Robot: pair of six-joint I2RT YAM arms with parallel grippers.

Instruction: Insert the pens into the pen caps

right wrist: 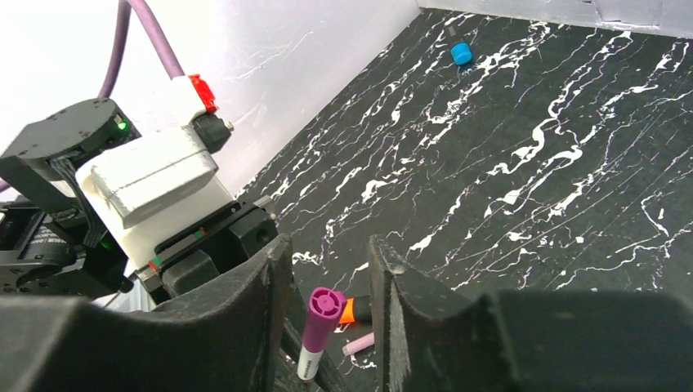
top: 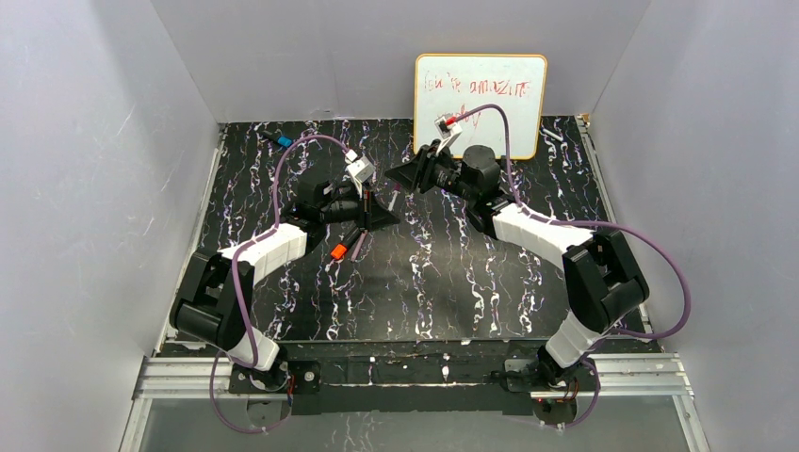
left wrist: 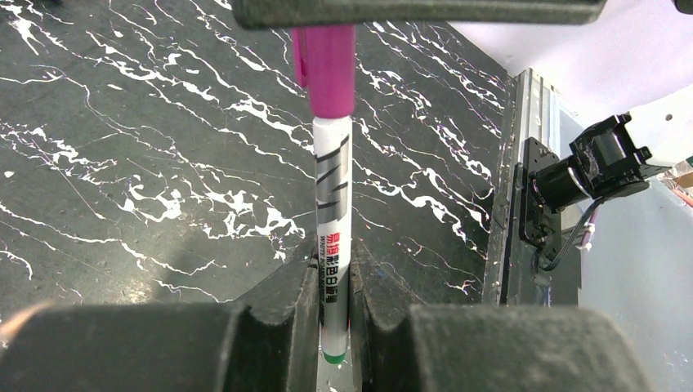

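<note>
Top view: the left fingers [top: 377,215] and the right fingers [top: 412,174] are close but apart over the middle of the black marbled worktop [top: 452,282]. What sits between them is too small to read here. An orange cap [top: 336,250] lies on the worktop just near-side of the left fingers, and a pale pink pen [top: 359,245] lies right beside it. A blue cap [top: 283,138] sits well apart at the far left. A whiteboard [top: 481,104] leans on the back wall.

Left wrist: the left fingers [left wrist: 278,318] are clamped tight on the lower barrel of a white pen [left wrist: 333,212] with printed text. The pen is upright in the frame and off the worktop. A magenta cap [left wrist: 327,69] sits on its far end, and a dark bar crosses just above it.

Right wrist: the right fingers [right wrist: 253,302] are partly open and straddle the magenta cap [right wrist: 324,309]. A gap shows on each side, so they have no grip on it. Below lie the orange cap [right wrist: 351,309] and the pale pink pen [right wrist: 359,345]. The blue cap [right wrist: 462,54] is far off. The left wrist camera housing [right wrist: 151,175] is to the left.
</note>
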